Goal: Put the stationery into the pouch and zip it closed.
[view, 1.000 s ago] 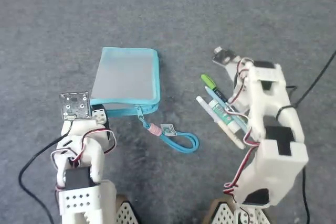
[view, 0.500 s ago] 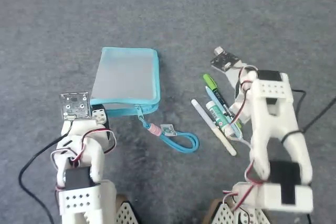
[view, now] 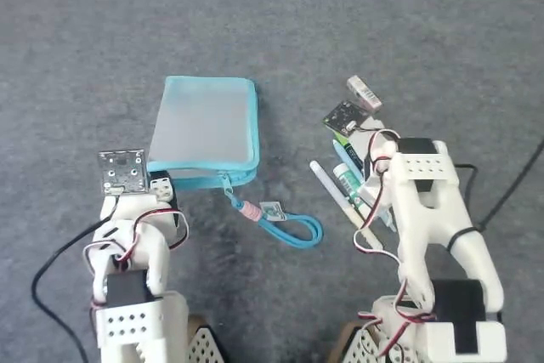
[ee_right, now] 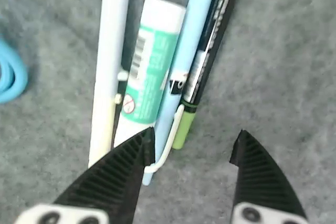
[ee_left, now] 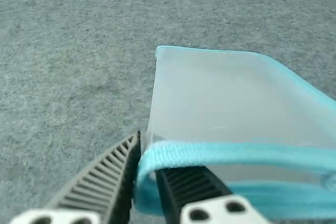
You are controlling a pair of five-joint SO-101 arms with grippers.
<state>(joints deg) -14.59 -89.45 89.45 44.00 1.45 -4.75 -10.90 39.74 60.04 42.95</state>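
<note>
Logging from the remote station. The pouch (view: pixel 204 129) lay flat on the grey surface (view: pixel 102 48), left of centre in the high view. Its looped blue strap (view: pixel 293 229) trailed toward the middle. The left gripper (ee_left: pixel 148 153) was closed down on the pouch's blue edge band at the near corner. I could not tell how far the mouth was unzipped.

The right gripper (ee_right: pixel 194 142) hung spread wide with nothing in it, right of centre in the high view, directly over the stationery. A white pen (ee_right: pixel 111 51), a glue stick (ee_right: pixel 149 61), a light blue pen (ee_right: pixel 186 51) and a green marker (ee_right: pixel 210 51) lay side by side, touching. A small block (view: pixel 363 89) sat apart at the upper right.

Risks, as I judged them:
- One jaw tip sat over the glue stick and the blue pen's clip. Closing there could land on top of them, or catch just the marker and shove the rest.
- The round barrels were likely to roll and scatter.
- The left hold was on a narrow band, so it could slip as items were pushed in.
</note>
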